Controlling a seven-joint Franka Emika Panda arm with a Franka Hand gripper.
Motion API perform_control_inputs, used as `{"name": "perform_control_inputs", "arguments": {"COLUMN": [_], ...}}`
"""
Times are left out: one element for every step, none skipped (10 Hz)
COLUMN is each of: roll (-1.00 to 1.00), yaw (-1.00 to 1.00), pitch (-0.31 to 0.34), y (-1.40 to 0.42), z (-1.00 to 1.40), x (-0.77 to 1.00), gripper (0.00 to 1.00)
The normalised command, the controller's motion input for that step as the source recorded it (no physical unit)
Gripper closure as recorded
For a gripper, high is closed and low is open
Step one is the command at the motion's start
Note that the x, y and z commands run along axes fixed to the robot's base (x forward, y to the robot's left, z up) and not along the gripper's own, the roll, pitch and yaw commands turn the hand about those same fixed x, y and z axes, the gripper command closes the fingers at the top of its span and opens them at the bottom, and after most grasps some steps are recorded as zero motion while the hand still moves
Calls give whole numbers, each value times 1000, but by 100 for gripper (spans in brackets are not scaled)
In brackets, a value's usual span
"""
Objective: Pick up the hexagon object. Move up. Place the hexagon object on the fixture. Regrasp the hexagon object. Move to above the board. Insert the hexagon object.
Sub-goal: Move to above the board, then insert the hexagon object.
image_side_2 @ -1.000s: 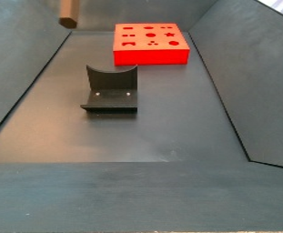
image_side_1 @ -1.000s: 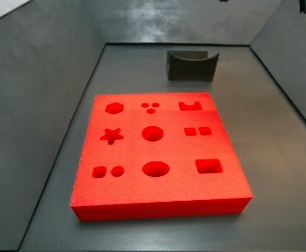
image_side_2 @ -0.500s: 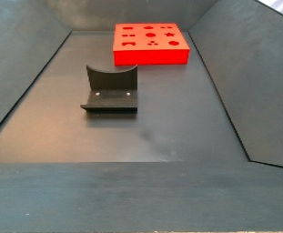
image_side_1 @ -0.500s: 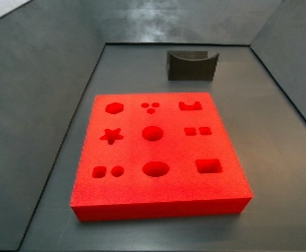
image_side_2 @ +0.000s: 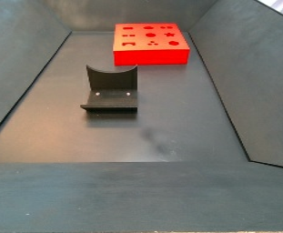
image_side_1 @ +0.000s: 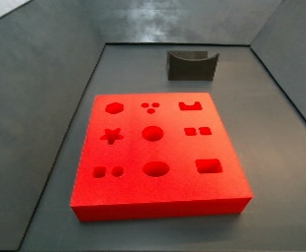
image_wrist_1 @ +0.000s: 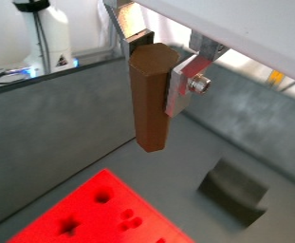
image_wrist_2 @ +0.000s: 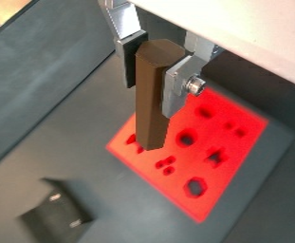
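Note:
In both wrist views my gripper (image_wrist_1: pixel 154 68) (image_wrist_2: pixel 155 68) is shut on the hexagon object (image_wrist_1: pixel 150 100) (image_wrist_2: pixel 151 95), a brown bar hanging downward from between the silver fingers, high above the floor. The red board (image_wrist_2: pixel 200 142) (image_wrist_1: pixel 93 214) lies far below it, with shaped recesses in its top. The dark fixture (image_wrist_1: pixel 234 188) (image_wrist_2: pixel 51 213) stands on the floor apart from the board. Both side views show the board (image_side_1: pixel 155 148) (image_side_2: pixel 150 43) and the fixture (image_side_1: pixel 191 64) (image_side_2: pixel 111 89), but neither the gripper nor the hexagon object appears in them.
Grey sloping walls (image_side_1: pixel 43 59) (image_side_2: pixel 241 64) enclose the dark floor on all sides. A white stand with cables (image_wrist_1: pixel 48 38) shows outside the enclosure in a wrist view.
One second ago the hexagon object's lower end showed at the upper left of a side view; since then it has risen out of that view. Board and fixture have not moved.

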Motion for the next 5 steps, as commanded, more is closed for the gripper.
{"name": "perform_control_inputs", "arguments": {"roll": [-1000,-683,-461,-306,0], "yaw": [-20,-14,-9,-9,0], "pitch": [7,-14,-35,-38,-16], "y": [-83,-28,2,6,0], "z": [43,35,7,3,0], "x": [-159,-87,-65,-47,0], "gripper": [100,100,100,100,100]}}
